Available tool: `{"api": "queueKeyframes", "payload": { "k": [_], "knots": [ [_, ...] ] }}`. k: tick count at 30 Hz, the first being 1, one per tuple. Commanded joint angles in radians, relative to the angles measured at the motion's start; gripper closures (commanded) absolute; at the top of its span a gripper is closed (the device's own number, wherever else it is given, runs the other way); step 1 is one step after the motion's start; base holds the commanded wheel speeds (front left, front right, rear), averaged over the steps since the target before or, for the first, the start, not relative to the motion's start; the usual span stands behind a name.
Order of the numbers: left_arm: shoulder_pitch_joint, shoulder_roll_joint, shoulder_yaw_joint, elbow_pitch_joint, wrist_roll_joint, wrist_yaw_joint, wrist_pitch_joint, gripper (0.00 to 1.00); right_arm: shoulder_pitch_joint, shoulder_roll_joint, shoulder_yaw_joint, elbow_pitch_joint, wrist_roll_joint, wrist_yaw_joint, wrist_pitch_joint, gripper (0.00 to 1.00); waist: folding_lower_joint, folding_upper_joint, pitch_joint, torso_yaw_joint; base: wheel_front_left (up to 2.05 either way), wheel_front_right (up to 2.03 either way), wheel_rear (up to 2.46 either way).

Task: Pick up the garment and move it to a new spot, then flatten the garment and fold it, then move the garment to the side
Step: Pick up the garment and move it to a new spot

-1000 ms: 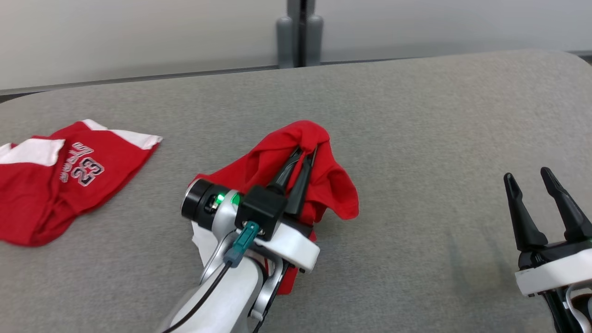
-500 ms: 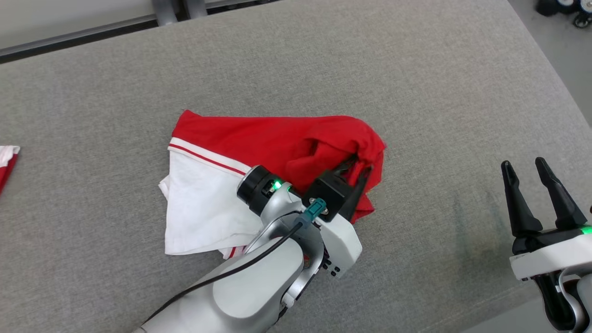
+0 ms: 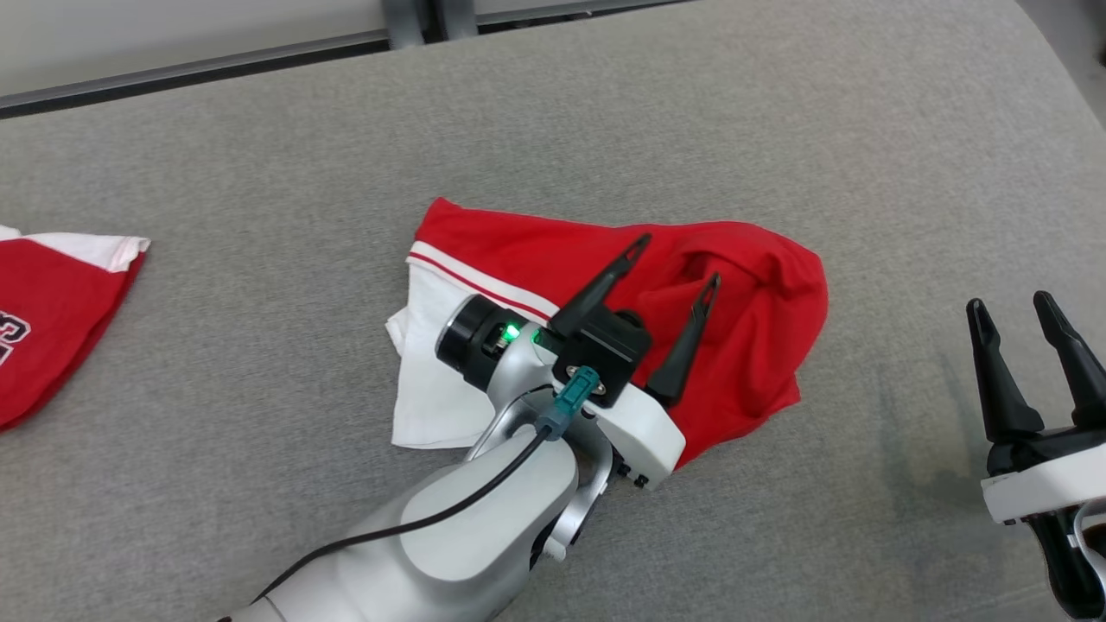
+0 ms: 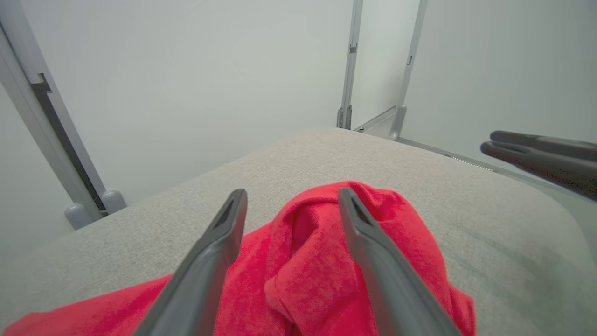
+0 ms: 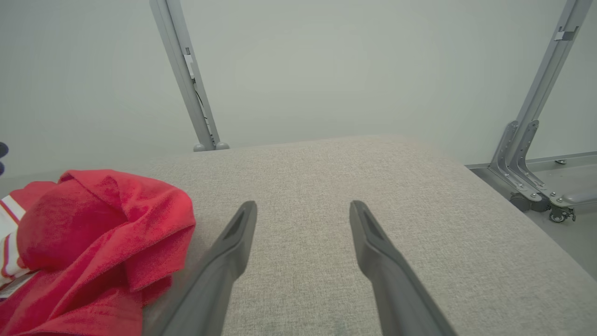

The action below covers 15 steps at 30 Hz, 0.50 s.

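Now the red and white crumpled cloth garment (image 3: 752, 302) is seen lying on the grey fabric-covered table (image 3: 259, 173), near the middle of it in the head view. Most of its shape is shown from above there. Its long side is laid across the table from the robot's left to the robot's right, tipped a little. The flat white end with thin red stripes is pointed to the robot's left. The bunched red end is pointed to the robot's right.

The left gripper (image 3: 678, 261) is held over the red part, and its two dark fingers are spread wide apart. Whether the tips are touching the cloth cannot be told. In the left wrist view, the left gripper (image 4: 293, 193) is seen from close up with a raised red fold (image 4: 322, 242) between its fingers, and the white end is hidden.

The right gripper (image 3: 1011, 302) is held well apart from the garment, over bare table, with its fingers spread too. In the right wrist view, the right gripper (image 5: 303, 205) is shown with the garment (image 5: 93, 224) off to one side.

A second red garment with a white number print (image 3: 52, 320) is seen at the left edge of the head view. Grey metal posts (image 5: 186, 70) and a small dark wheel (image 5: 556, 215) are shown past the table in the right wrist view.
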Motion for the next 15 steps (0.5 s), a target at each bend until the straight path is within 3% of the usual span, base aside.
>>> {"api": "queueKeyframes", "payload": {
  "k": [1, 7, 11, 15],
  "knots": [
    [0.011, 0.003, 0.036, -0.022, 0.018, 0.02, -0.005, 0.0, 0.013, -0.005, -0.004, -0.005, -0.01, 0.0, -0.007, 0.0, 0.0, 0.0, -0.032, 0.052, 0.0, 0.0, 0.0],
    [0.127, 0.064, 0.229, -0.148, 0.108, 0.071, -0.005, 0.0, 0.044, -0.013, -0.021, -0.033, -0.034, 0.0, 0.001, 0.0, 0.0, 0.0, -0.064, 0.129, 0.0, 0.0, 0.0],
    [0.232, 0.115, 0.35, -0.224, 0.147, 0.054, -0.005, 0.0, 0.061, -0.012, -0.033, -0.051, -0.048, 0.0, 0.018, 0.0, 0.0, 0.0, -0.084, 0.167, 0.0, 0.0, 0.0],
    [0.334, 0.152, 0.462, -0.283, 0.171, 0.007, -0.005, 0.0, 0.08, -0.004, -0.047, -0.069, -0.066, 0.0, 0.035, 0.0, 0.0, 0.0, -0.105, 0.199, 0.0, 0.0, 0.0]
  ]
}}
